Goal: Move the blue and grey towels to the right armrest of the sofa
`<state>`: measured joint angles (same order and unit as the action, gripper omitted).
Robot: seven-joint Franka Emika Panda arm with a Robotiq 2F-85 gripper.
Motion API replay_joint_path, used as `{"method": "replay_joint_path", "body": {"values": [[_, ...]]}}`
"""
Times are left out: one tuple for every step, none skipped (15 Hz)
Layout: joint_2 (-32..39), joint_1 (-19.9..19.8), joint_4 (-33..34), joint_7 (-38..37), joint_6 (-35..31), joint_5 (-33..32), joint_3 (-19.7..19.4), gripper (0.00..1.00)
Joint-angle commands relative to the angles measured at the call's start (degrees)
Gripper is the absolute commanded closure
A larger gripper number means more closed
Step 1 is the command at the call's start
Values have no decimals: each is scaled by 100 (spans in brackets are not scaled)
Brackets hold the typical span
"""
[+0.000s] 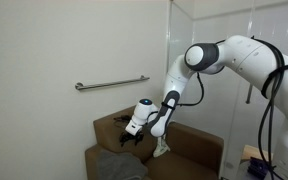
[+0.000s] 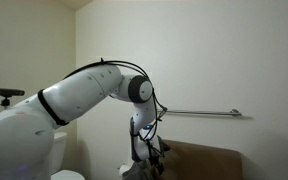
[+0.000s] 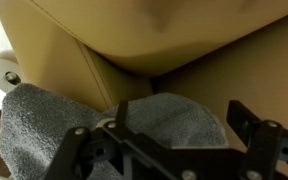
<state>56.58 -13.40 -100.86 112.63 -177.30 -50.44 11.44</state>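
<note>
My gripper (image 3: 174, 140) hangs with jaws wide apart over the grey towel (image 3: 44, 120), lying on the sofa (image 3: 114, 40) at seven o'clock in the wrist view. It looks soft, light and limp; I would pinch a raised fold.

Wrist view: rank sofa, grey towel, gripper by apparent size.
1. sofa, fills most of the frame.
2-3. grey towel and gripper look alike; the gripper sits nearest the lens, so unranked.
</note>
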Motion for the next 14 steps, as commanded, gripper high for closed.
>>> {"method": "replay_joint_path", "body": {"values": [[-20,107,-31,105,-59,181,-80,0],[0,15,0,0,1,0,22,0],[161,-148,12,250,-210,-88,186,0],[272,-172,25,399,-256,-159,283,0],[374,-170,31,541,-273,-226,369,0],[488,-129,37,704,-236,-303,459,0],[582,-109,33,857,-110,-365,577,0],[671,-43,58,952,3,-421,644,0],[768,-20,83,1086,88,-440,749,0],[842,-7,105,1224,167,-466,845,0],[893,7,140,1351,249,-479,926,0],[960,-13,214,1549,390,-484,1001,0],[1013,-16,302,1710,558,-457,1050,0],[1035,21,374,1816,737,-416,1072,0]]}}
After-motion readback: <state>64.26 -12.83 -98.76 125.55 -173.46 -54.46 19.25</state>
